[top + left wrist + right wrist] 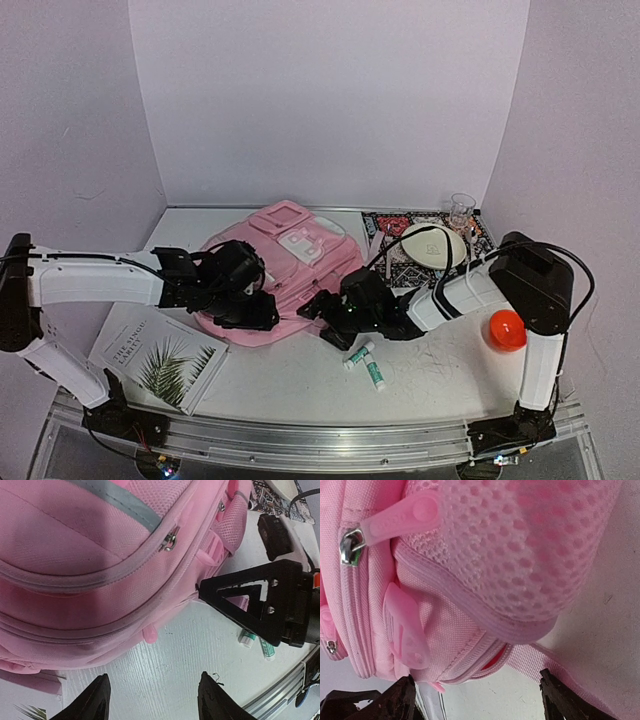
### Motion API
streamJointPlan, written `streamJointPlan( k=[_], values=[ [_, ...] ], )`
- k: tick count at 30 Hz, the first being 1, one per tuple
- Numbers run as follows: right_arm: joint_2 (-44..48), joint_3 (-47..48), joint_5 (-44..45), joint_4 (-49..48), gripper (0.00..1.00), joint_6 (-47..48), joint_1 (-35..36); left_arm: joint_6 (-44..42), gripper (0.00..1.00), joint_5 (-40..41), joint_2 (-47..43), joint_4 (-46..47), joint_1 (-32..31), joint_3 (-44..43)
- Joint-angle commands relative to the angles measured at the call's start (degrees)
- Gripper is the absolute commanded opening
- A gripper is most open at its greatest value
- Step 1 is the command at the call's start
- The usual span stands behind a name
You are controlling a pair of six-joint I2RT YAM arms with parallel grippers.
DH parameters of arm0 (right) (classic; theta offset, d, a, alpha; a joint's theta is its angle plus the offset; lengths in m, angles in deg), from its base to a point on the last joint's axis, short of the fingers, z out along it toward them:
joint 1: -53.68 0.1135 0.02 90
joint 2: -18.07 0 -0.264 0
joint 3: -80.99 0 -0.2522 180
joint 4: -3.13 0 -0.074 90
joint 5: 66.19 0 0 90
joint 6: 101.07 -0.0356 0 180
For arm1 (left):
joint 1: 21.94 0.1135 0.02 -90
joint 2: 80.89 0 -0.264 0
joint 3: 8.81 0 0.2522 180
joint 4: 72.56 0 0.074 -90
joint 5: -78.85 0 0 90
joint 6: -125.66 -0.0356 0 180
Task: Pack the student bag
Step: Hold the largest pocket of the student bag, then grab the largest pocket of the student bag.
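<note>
The student bag point(285, 265) lies flat at the middle of the table point(440, 375). My left pincer point(152, 695) is part-spread and empty. My right pincer point(475, 692) is wide and empty, facing a pink zip pull point(405, 635). Best, I judge, is to pinch that tab squarely while the left steadies the fabric. Count: one bag, one book point(160, 360), two tubes point(365, 365), one red bowl point(507, 330).

Robot lab booth, bare white walls point(330, 100), aluminium rail point(320, 438)

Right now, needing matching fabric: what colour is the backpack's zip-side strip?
Grey strip on the pink backpack; left wrist view.
</note>
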Motion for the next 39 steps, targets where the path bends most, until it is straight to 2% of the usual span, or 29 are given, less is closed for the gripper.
streamJointPlan(
  k=[1, 5, 10, 17, 23, 26, 31, 39],
  values=[
    [-1.28, 2.81, -0.16, -3.21, 0.87, 0.33, -0.18, 1.31, 0.61, -2.1, 2.89, 2.11, -0.33, -3.39],
    [-2.15, 4.34, -0.54, -4.92, 0.85, 1.06, -0.13, 2.55, 0.6, -2.06, 6.27, 3.0, -0.79, -3.63],
    [-3.45, 4.97, -1.49, -7.86, 0.77, 0.33, -0.12, 3.21, 0.57, 0.27, 9.93, 2.95, -1.31, -5.27],
    [-4.54, 4.98, -2.1, -9.77, 0.55, -0.56, -0.1, 3.28, 0.54, 4.9, 13.95, 1.92, -1.41, -7.58],
    [-4.77, 5.02, -2.71, -10.82, 0.31, -0.58, -0.11, 2.32, 0.53, 7.88, 18.43, 0.25, -1.41, -10.79],
    [-4.58, 5.07, -2.94, -11.09, 0.24, -0.33, -0.11, 1.96, 0.52, 9.48, 20.15, -1.63, -1.42, -12.21],
    [-4.33, 4.82, -2.99, -11.11, 0.13, 0.11, -0.13, 1.91, 0.42, 11.93, 19.85, -2.75, -1.41, -12.2],
    [-4.42, 4.8, -3.22, -11.19, 0.09, 0.63, -0.17, 1.31, 0.12, 15.3, 18.38, -5.39, -1.41, -12.74]
  ],
)
